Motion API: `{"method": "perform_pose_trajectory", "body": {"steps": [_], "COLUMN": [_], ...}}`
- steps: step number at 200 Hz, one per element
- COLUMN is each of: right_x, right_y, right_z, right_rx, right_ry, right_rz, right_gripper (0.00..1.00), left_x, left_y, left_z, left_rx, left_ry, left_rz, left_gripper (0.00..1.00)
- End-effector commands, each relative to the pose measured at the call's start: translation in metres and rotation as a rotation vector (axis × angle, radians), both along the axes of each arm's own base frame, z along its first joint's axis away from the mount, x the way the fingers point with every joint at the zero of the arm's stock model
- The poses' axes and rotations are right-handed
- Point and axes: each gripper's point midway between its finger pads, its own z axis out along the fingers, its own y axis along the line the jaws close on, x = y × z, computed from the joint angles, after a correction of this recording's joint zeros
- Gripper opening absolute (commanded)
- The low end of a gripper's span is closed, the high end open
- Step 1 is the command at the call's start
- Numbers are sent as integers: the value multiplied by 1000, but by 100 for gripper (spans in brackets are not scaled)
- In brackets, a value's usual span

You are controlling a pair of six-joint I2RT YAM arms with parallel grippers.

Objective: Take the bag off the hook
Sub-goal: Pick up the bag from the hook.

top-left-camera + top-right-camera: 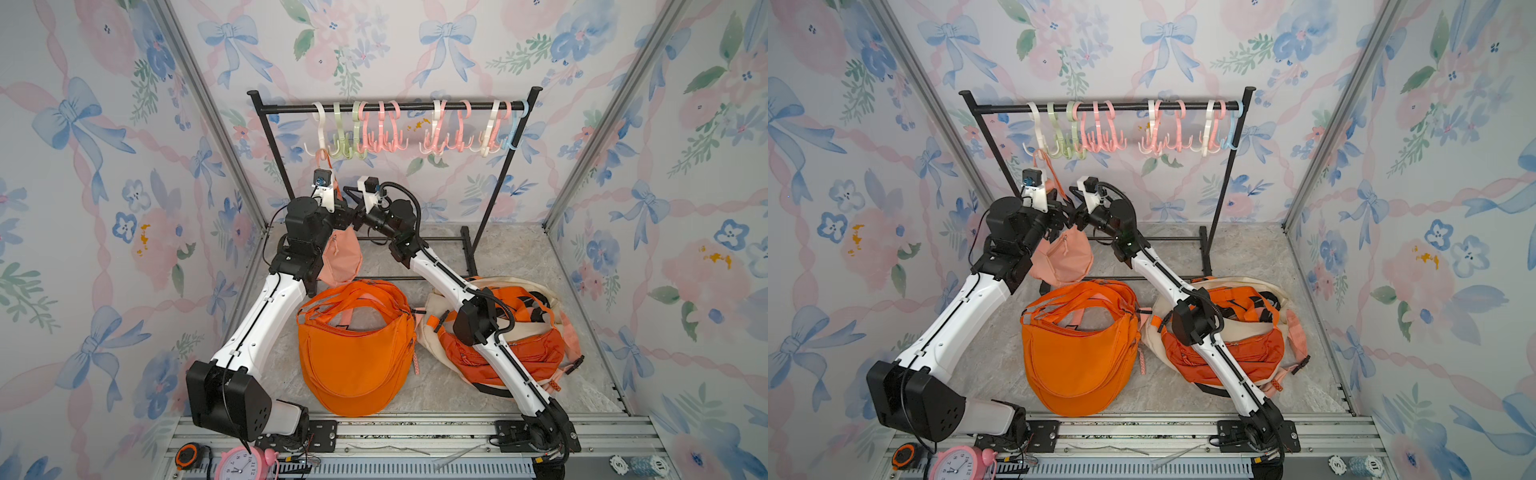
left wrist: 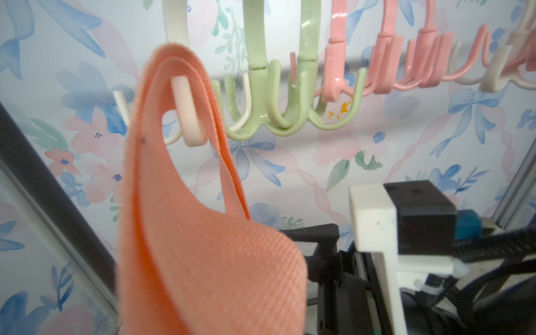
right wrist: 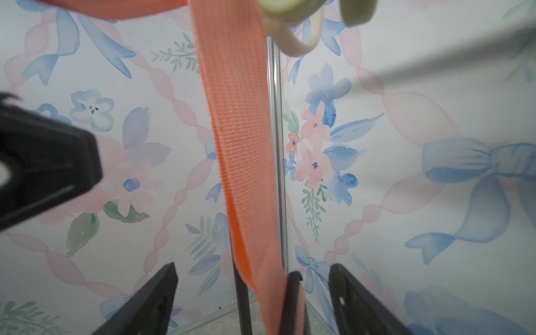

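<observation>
Against flowered wallpaper (image 1: 602,50), the pink bag (image 1: 343,259) hangs below the left claw (image 1: 1068,210), which is clamped on its strap (image 2: 203,261); the right claw (image 3: 252,266) gapes around it. Lift the loop (above both) up off the white hook (image 2: 187,116), not sideways.

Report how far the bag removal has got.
Done: left gripper is shut, apparently on the strap of the pink bag; right gripper stands open astride that strap. In hand: the unhooking; the strap loops over the cream hook, not yet lifted. Left: raise the strap past the hook tip and carry the bag clear of the rack.
</observation>
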Motion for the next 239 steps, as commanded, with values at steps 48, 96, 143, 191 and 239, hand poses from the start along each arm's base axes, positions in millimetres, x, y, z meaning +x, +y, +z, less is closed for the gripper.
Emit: {"method": "perform_pose_trajectory", "body": {"steps": [48, 96, 143, 191, 239], "right_x": [-13, -4, 7, 13, 8], "right_y": [-3, -15, -33, -46, -56], "right_z": [48, 55, 67, 76, 95], "right_rx": [110, 141, 183, 192, 202], "right_ry": [-123, -109, -84, -63, -77], "right_rz": [-205, -244, -256, -258, -247], "right_gripper": [51, 24, 9, 0, 0], "left_x": [-26, -33, -34, -34, -35], "left_y": [-13, -12, -9, -4, 0], "left_z": [8, 9, 10, 12, 22], "left_rx": [-3, -17, -5, -4, -13], "left_ry": [-17, -23, -28, -29, -43], "left_rz": [-61, -65, -52, -35, -30], "left_gripper": [0, 0, 0, 0, 0]}}
